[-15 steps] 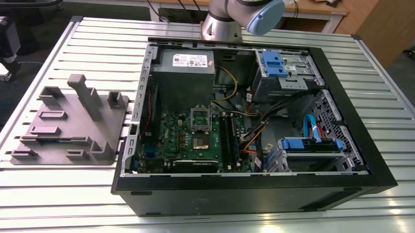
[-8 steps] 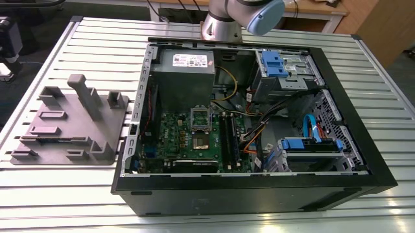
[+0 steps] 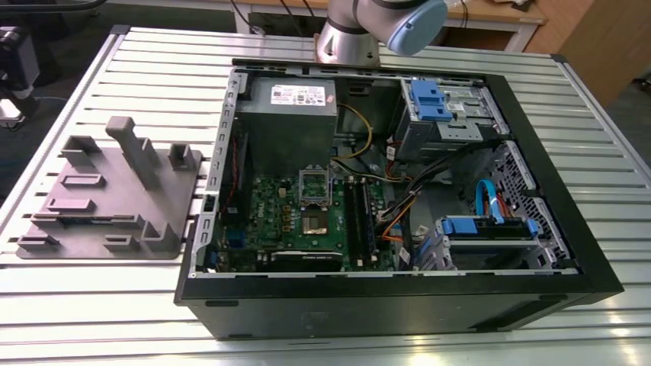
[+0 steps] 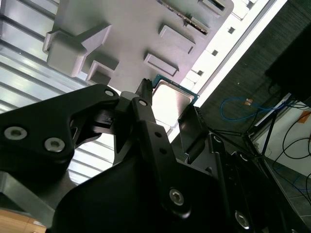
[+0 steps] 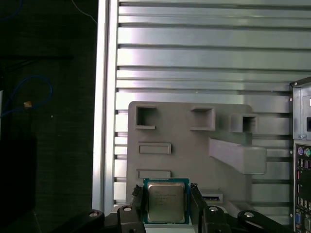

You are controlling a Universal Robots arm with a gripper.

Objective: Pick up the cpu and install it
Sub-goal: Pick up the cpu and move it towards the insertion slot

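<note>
The cpu is pinched by its edges in the pincer and held in the air above the table, over the grey tray. It is best kept level, squared to the board's socket, and lowered without force.

There is one cpu, one gripper, one grey holder tray, one open computer case, one green board and one power-supply box.
</note>
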